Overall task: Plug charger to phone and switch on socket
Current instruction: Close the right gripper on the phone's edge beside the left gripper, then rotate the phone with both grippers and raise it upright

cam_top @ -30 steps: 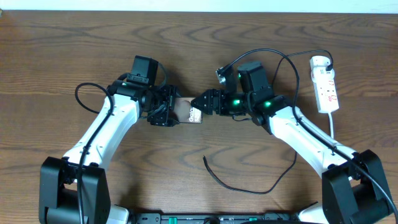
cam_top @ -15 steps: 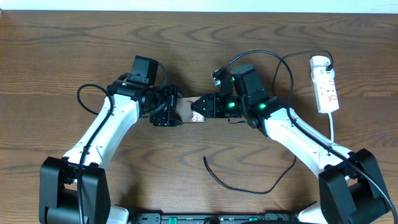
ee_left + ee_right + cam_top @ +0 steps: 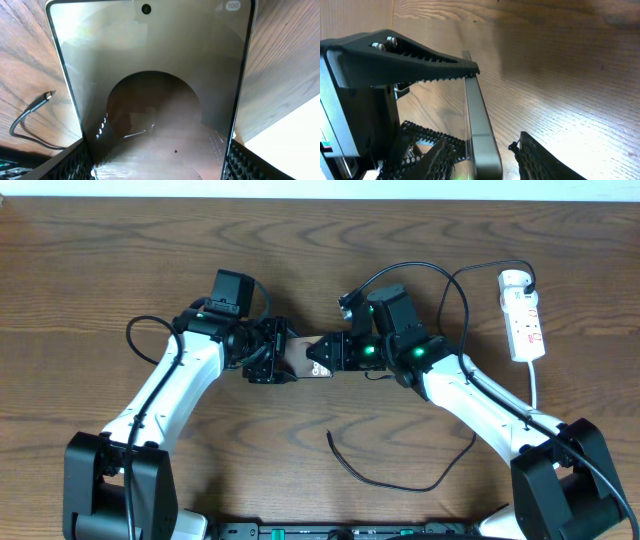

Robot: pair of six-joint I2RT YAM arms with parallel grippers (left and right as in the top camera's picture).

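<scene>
**Both claws at phone, charger tip loose on table**

Left gripper [image 3: 278, 355] is clamped across the width of the flat dark bronze reflective phone [image 3: 298, 354], mid-table. From overhead, the claws hide most of it. Right gripper [image 3: 325, 356] straddles the phone's other end, jaws half open, no grip. The thin black charger cable [image 3: 400, 485] loops from the white power strip [image 3: 525, 320] on the right. Its connector tip [image 3: 330, 436] lies on the wooden table [image 3: 120, 260], well apart from the phone. Only left wrist shows the screen between mesh pads [image 3: 75, 160]. Only right wrist shows the phone edge-on, with a gap beside one pad [image 3: 545, 160].
</scene>
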